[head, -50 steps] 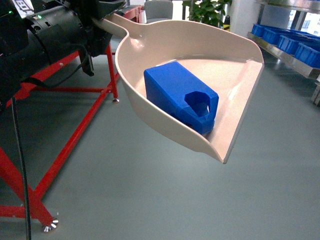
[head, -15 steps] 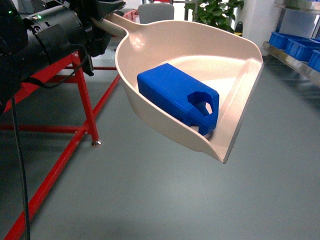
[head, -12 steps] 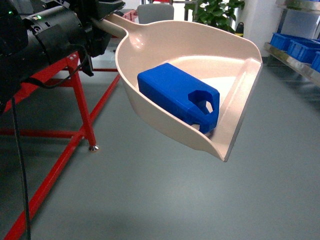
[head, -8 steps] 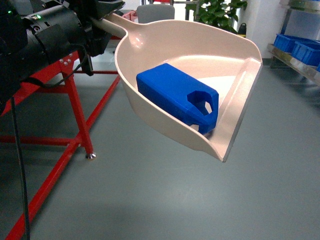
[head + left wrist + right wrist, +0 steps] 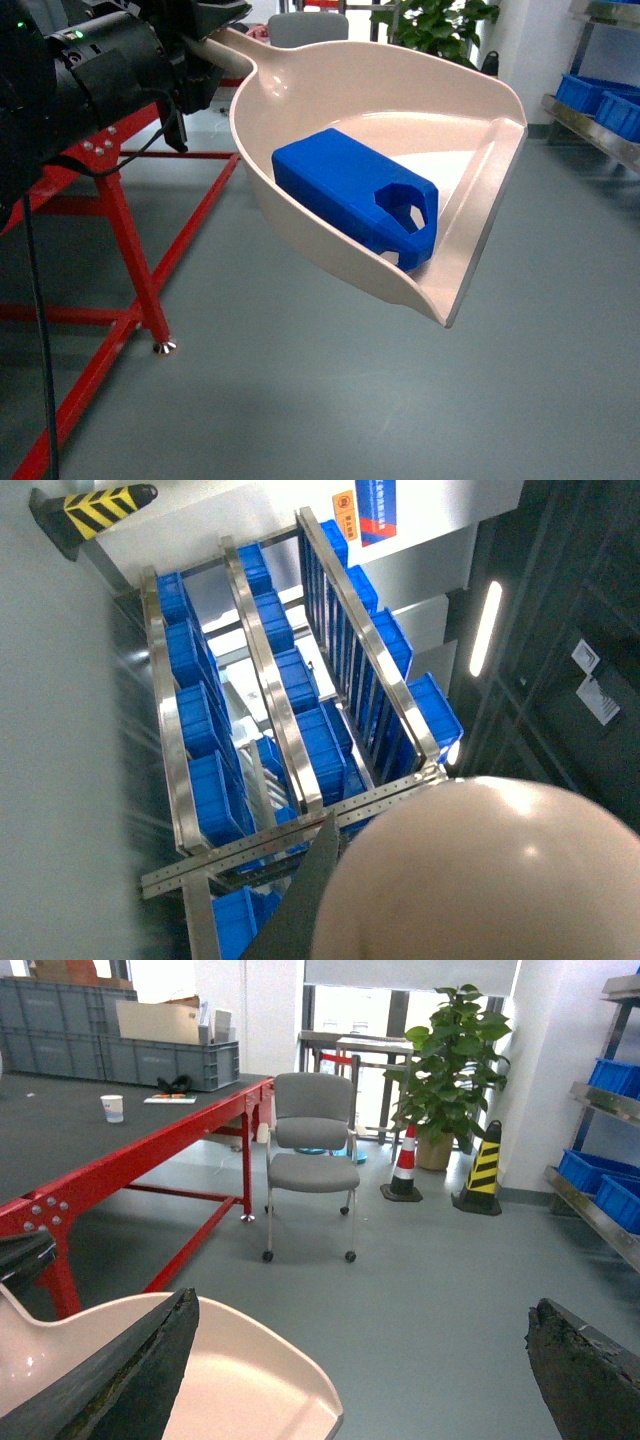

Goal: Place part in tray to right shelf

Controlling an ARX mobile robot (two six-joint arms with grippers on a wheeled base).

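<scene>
Beige plastic fills the middle of the head view: the tray (image 5: 390,110) is carried in the air above the grey floor (image 5: 300,400), handle up and to the left, flat open edge down and to the right. The part (image 5: 355,197) is seen lying inside it on its side, handle hole toward the open edge, resting near the low front corner.

Since the earlier views the background has slid: the red counter frame (image 5: 130,290) has shifted leftward and its foot has dropped lower in view, while the right shelf (image 5: 600,110) with blue crates has drifted toward the right edge. The tray and part are held in the same place relative to the camera; the part turned slightly early on and has since stayed put. This is judged to be the base driving or turning, with the load kept steady; the shelf is not yet reached, so the delivery is judged only partway along.

Left hand (image 5: 195,50): it is seen closed around the tray handle at upper left, arm bent and held high. In the left wrist view the pale tray bulges at the bottom, with the steel rack beyond.

Right hand (image 5: 360,1365): its two dark fingers (image 5: 135,1375) are seen spread wide at the bottom corners of its own view, nothing between them, the tray edge below.
</scene>
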